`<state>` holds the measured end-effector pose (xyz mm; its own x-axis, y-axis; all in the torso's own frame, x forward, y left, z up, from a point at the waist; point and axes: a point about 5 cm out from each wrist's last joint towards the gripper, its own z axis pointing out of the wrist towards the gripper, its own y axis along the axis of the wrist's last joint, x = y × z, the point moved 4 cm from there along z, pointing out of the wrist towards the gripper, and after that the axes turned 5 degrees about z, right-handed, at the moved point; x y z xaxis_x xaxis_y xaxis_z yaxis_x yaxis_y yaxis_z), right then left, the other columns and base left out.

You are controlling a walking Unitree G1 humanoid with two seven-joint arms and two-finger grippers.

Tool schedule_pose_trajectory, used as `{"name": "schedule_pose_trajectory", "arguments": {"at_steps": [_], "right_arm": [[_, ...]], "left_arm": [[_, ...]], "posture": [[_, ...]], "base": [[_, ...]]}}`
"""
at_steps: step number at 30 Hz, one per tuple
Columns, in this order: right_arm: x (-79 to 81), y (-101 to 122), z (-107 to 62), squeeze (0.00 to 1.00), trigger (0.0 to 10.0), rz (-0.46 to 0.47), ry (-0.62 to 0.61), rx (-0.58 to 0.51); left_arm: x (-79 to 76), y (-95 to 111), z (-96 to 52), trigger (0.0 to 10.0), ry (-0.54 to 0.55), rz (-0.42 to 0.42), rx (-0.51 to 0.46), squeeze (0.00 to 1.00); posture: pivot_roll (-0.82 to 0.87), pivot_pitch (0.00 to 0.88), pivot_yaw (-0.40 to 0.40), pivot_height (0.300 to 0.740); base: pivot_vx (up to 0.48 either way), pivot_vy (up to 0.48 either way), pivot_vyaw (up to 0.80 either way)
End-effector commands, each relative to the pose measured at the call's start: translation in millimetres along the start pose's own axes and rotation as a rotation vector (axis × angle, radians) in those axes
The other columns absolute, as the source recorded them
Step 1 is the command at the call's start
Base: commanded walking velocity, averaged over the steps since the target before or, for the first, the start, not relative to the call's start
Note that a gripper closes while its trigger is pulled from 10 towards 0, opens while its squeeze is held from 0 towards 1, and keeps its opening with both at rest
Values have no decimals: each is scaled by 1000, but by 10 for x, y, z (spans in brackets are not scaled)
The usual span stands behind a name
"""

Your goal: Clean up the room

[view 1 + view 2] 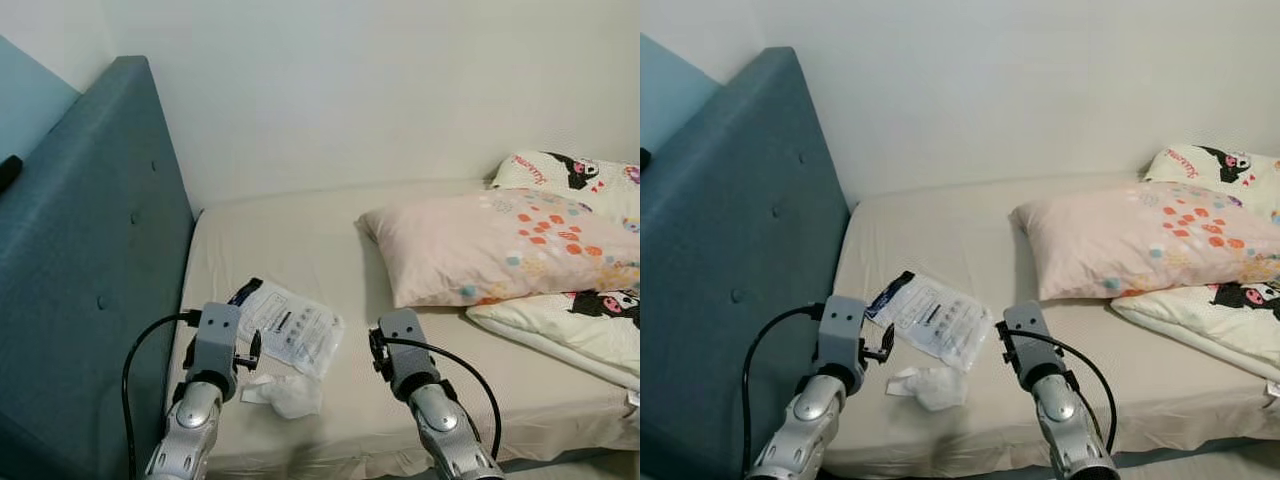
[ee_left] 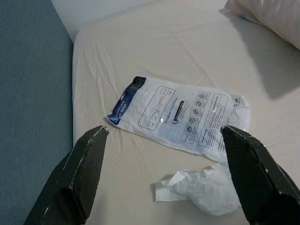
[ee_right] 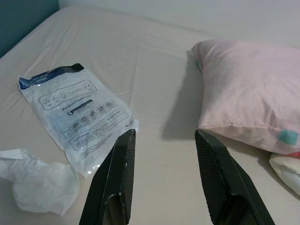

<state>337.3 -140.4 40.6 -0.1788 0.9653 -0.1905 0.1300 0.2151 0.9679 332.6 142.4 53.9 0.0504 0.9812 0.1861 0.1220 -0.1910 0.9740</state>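
White plastic packet & tissue – on bed; wide left jaws empty.

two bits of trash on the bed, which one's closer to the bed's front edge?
The crumpled white tissue. It lies nearer the front edge of the bed, between the two grippers' arms; the flat printed plastic packet lies just beyond it, toward the wall.
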Motion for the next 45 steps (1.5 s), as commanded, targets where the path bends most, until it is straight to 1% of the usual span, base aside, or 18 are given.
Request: {"name": "schedule_pose_trajectory", "arguments": {"at_steps": [1, 9, 14, 16, 17, 18, 20, 25, 31, 34, 39, 42, 45], "right_arm": [[60, -60, -28, 0, 10000, 20, 20, 14], [88, -57, -34, 0, 10000, 23, 30, 6], [93, -61, -40, 0, 10000, 22, 31, 1], [93, -62, -42, 0, 10000, 25, 31, 1], [95, -64, -46, 0, 10000, 27, 32, 2], [95, -64, -46, 0, 10000, 27, 32, 2], [98, -65, -47, 0, 10000, 31, 33, 2], [109, -69, -48, 0, 10000, 34, 36, 3], [114, -70, -50, 0, 10000, 36, 36, 1], [112, -72, -52, 0, 10000, 38, 36, 1], [112, -74, -53, 0, 10000, 41, 37, 3], [122, -79, -52, 0, 10000, 50, 41, 7], [127, -78, -46, 0, 10000, 56, 43, 9]], "left_arm": [[47, -54, -13, 10000, 15, 9, 20, 0], [64, -39, -20, 10000, 18, 1, 6, 0], [81, -22, -17, 10000, 25, 2, -1, 0], [99, -22, -18, 10000, 40, 9, 1, 0], [132, -34, -18, 10000, 73, 26, 22, 0], [132, -34, -18, 10000, 73, 26, 22, 0], [154, -17, -19, 10000, 110, 40, 20, 0], [146, -17, -27, 10000, 129, 69, 26, 0], [142, -19, -30, 10000, 126, 54, 20, 0], [170, 14, -58, 10000, 161, 27, -7, 0], [159, -8, -47, 10000, 146, 20, 16, 0], [191, -36, -41, 10000, 168, 41, 38, 0], [238, -87, -27, 10000, 203, 80, 71, 0]], "posture": [[-18, 106, -14, 738], [-18, 108, -13, 738], [-17, 111, -12, 738], [-16, 113, -12, 738], [-15, 113, -11, 738], [-15, 113, -11, 738], [-13, 114, -11, 738], [-11, 114, -12, 738], [-11, 114, -10, 738], [-10, 115, -10, 738], [-8, 115, -11, 738], [-7, 115, -9, 738], [-7, 115, -9, 738]], "base": [[0, 0, 0], [0, 0, 0], [0, 472, 0], [0, 0, 0], [0, -469, 0], [0, -469, 0], [0, -465, 0], [0, -436, 0], [0, -431, 0], [0, 0, 0], [0, 0, 0], [0, 0, 0], [0, 0, 0]]}}
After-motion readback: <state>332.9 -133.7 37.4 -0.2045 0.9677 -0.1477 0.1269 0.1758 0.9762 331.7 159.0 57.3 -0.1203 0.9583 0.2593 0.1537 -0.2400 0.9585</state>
